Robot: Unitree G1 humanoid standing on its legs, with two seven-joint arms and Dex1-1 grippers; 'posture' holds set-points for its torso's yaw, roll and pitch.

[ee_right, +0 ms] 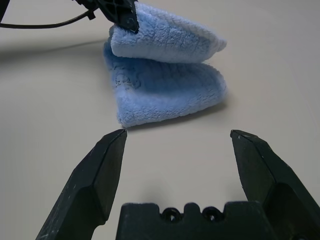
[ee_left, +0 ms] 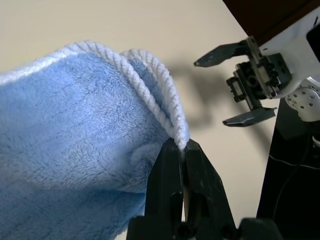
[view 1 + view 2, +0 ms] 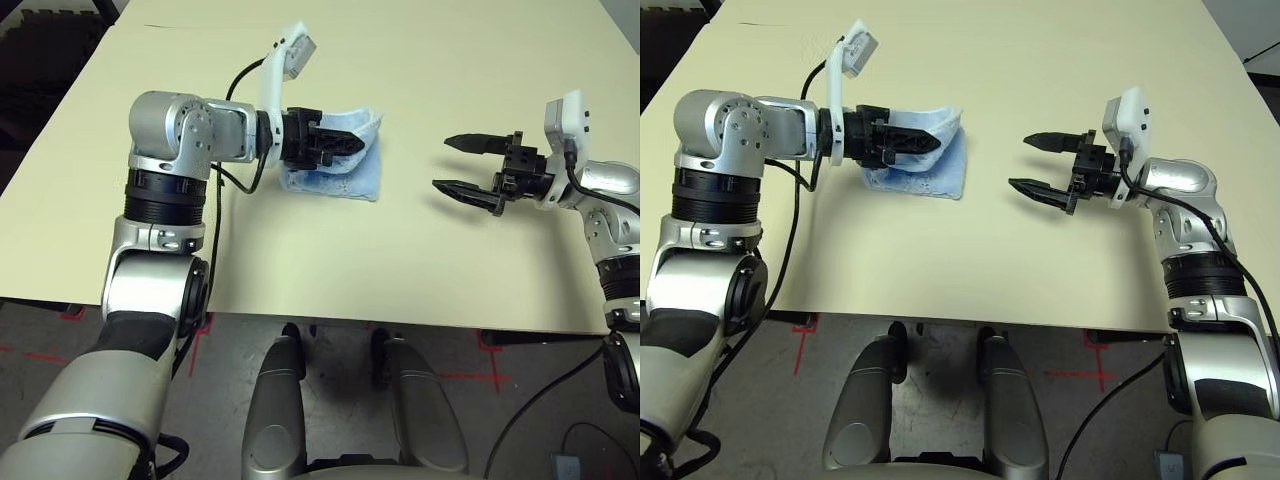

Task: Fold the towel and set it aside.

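Note:
The light blue towel [image 3: 345,172] lies folded on the cream table, left of centre. Its upper layer [image 1: 165,40] is lifted off the lower one [image 1: 165,92]. My left gripper [image 3: 352,142] is shut on the towel's white corded edge [image 2: 167,107], holding that layer up. My right gripper [image 3: 468,165] hovers well to the right of the towel, open with nothing between its fingers. It points toward the towel; its black fingertips [image 1: 112,150] frame the cloth in the right wrist view. Faint embroidery shows on the lower layer.
The cream table [image 3: 400,270] runs wide around the towel, with its front edge near my body and a dark floor beyond the left edge. A black cable [image 3: 215,210] hangs from my left arm.

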